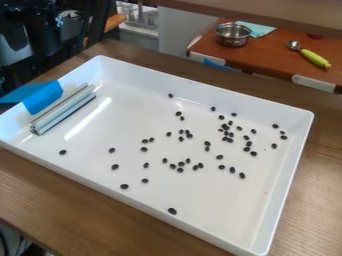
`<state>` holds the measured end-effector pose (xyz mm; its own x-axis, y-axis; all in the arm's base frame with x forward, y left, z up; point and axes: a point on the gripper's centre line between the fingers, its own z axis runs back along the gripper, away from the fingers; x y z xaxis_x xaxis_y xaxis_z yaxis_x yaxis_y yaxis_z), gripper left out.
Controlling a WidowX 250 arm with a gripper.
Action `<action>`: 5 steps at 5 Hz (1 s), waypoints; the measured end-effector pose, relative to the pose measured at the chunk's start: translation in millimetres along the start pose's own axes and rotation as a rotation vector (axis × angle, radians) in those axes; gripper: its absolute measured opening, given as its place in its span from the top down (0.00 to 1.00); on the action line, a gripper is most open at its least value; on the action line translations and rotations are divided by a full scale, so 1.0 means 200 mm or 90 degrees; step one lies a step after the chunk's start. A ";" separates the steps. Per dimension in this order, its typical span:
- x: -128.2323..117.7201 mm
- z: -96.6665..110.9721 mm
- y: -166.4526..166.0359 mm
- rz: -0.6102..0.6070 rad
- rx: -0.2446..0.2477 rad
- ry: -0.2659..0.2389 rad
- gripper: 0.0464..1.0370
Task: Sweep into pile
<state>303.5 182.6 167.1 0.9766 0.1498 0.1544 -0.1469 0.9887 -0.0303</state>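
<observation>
Looks like a lab or workshop, rigged tabletop setup; exact type can't be confirmed. Wood-grain tabletop (60, 192) carries a big white tray (200, 90) of scattered small dark pieces (172, 211), with blue tape (43, 98) at its left corner. Dark equipment (40, 35), too unclear to name, crowds upper left; cable (4, 242) at lower left edge. Kitchen-type bits at upper right: metal pot (233, 35) and green-handled scoop (314, 58) on a reddish-brown surface (267, 57) with pale pieces along its edge.
</observation>
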 end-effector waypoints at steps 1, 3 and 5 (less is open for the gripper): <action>-0.03 -0.08 0.00 0.002 -0.012 0.027 0.04; -0.05 -0.24 -0.08 -0.053 -0.011 0.014 0.04; -0.01 -0.27 -0.11 -0.066 0.009 -0.011 0.04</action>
<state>313.5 161.2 114.4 0.9838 0.0463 0.1731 -0.0472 0.9989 0.0009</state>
